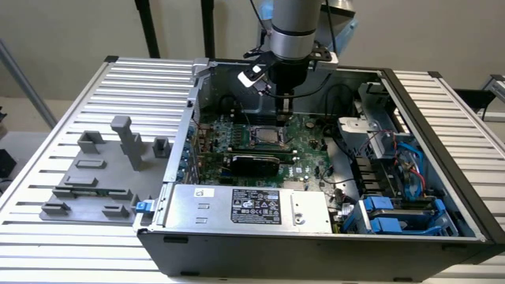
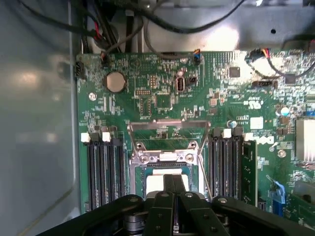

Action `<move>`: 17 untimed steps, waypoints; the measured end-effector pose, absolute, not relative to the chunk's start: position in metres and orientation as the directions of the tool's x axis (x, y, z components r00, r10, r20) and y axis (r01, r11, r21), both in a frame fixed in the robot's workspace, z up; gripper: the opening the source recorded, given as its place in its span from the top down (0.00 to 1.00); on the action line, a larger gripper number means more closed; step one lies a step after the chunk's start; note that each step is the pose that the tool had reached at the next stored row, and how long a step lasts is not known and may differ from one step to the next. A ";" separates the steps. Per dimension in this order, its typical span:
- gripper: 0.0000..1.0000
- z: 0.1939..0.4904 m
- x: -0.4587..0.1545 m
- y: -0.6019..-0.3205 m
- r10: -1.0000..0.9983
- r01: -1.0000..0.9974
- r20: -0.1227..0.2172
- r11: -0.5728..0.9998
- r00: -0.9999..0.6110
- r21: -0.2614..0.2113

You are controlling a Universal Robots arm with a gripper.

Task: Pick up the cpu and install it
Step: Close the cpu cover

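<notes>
tool [image 2: 174, 179]: clenched shut, tips above and off to the side of the cpu [image 2: 156, 185]
cpu: lying flat inside the socket [image 2: 140, 182], looks like

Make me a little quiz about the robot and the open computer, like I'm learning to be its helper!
1. True or false: the computer case is closed up with its cover on.
2. In the wrist view, what pale square peeks out from behind the gripper? A) a round battery B) the cpu C) a blue cable
3. Fill in: the gripper's fingers are ____ (open or shut).
Key: 1 false, the case is open and the motherboard shows inside. 2 B. 3 shut.
</notes>
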State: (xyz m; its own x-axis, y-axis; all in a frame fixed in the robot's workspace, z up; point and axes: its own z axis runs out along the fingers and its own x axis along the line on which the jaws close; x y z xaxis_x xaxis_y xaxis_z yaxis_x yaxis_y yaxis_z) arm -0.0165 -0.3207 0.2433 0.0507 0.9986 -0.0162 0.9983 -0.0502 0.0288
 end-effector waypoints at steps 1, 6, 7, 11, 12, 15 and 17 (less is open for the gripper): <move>0.89 0.247 -0.013 -0.321 0.999 0.998 -0.016 -0.050 0.051 0.025; 0.89 0.263 0.007 -0.323 0.999 0.999 -0.015 -0.050 0.050 0.010; 0.89 0.265 0.012 -0.323 0.999 0.999 -0.014 -0.050 0.050 0.008; 0.89 0.274 0.026 -0.324 0.999 0.999 -0.014 -0.050 0.050 0.004; 0.89 0.274 0.029 -0.325 0.999 0.999 -0.013 -0.050 0.050 0.003; 0.89 0.275 0.032 -0.325 0.999 0.999 -0.013 -0.050 0.050 0.003; 0.89 0.275 0.032 -0.326 0.999 0.999 -0.013 -0.050 0.050 0.003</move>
State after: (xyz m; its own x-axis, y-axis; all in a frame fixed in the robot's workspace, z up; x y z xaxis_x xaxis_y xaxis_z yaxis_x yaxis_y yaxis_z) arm 0.0324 -0.3257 0.2747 0.0503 0.9987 -0.0128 0.9987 -0.0503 0.0032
